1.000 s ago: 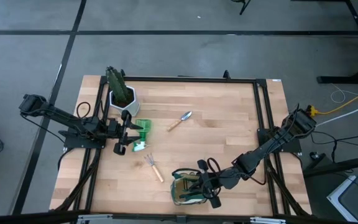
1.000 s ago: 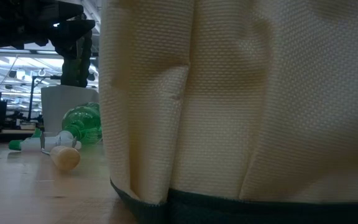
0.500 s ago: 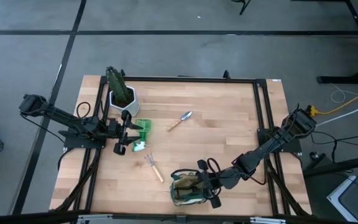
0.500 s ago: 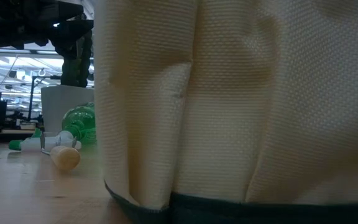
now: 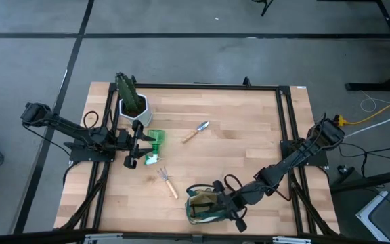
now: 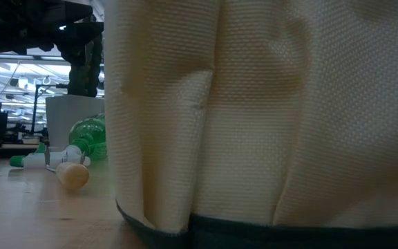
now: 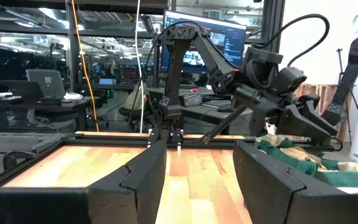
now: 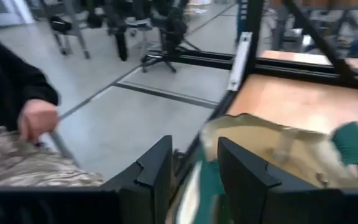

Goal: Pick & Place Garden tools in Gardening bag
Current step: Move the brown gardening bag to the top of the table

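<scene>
Wood-plank table (image 5: 235, 156) w/ black frame rails round its edges, grey floor all round. Nearest the front edge: gardening bag (image 5: 204, 205), beige canvas w/ dark green trim, standing right by the low cam so its cloth fills that view. Right gripper (image 5: 230, 209) sits at the bag's right rim, arm running diagonally back to the table's right side; fingers (image 8: 157, 171) parted, nothing seen between them, bag mouth just ahead of them. Past the table edge in the right wrist view, a person's hand (image 8: 37, 120) and dark sleeve.

Next back, left of centre: pronged rake (image 5: 167, 182) lying flat, then green-and-white item (image 5: 154, 148). Left gripper (image 5: 136, 144) hangs just beside it, fingers part open, empty. Mid-table: trowel (image 5: 196, 131), open boards all round it. Far left corner: white pot w/ cactus (image 5: 131, 99). Right half of table behind the bag is bare wood. Beyond: desks, monitors.
</scene>
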Available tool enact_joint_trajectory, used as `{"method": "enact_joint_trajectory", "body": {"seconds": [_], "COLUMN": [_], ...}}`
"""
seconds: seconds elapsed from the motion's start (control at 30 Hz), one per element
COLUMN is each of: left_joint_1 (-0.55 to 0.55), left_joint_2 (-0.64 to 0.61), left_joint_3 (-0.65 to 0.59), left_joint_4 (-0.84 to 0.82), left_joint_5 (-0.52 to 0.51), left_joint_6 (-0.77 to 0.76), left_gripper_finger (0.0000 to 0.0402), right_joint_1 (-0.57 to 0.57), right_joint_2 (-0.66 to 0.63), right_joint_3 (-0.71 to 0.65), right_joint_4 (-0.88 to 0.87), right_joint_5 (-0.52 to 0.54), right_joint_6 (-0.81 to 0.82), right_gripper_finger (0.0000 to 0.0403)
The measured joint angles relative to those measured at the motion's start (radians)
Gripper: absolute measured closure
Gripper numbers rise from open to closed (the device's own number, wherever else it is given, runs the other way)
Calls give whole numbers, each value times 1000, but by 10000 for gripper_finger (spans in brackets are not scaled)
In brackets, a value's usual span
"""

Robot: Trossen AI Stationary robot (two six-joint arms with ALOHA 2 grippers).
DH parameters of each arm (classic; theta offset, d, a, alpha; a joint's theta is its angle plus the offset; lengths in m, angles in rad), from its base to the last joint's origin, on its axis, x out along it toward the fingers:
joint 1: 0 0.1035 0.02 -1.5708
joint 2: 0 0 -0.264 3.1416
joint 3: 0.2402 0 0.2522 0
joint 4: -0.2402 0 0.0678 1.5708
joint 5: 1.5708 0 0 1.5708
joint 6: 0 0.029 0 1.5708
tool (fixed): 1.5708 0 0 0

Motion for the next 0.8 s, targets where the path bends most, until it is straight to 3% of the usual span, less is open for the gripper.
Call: {"method": "enact_joint_trajectory", "body": {"seconds": [0.1, 0.3, 0.43, 0.8], "left_joint_1": [0, 0, 0, 0], "left_joint_2": [0, 0, 0, 0], "left_joint_3": [0, 0, 0, 0], "left_joint_4": [0, 0, 0, 0], "left_joint_5": [0, 0, 0, 0], "left_joint_6": [0, 0, 0, 0], "left_gripper_finger": [219, 219, 219, 219], "right_joint_1": [-18, -70, -94, -142], "right_joint_2": [-20, -39, -29, -26], "right_joint_3": [48, 241, 327, 334], "right_joint_4": [-97, -566, -777, -897], "right_joint_5": [44, 53, 62, 116], "right_joint_6": [12, 74, 76, 77], "right_gripper_finger": [272, 272, 272, 241]}}
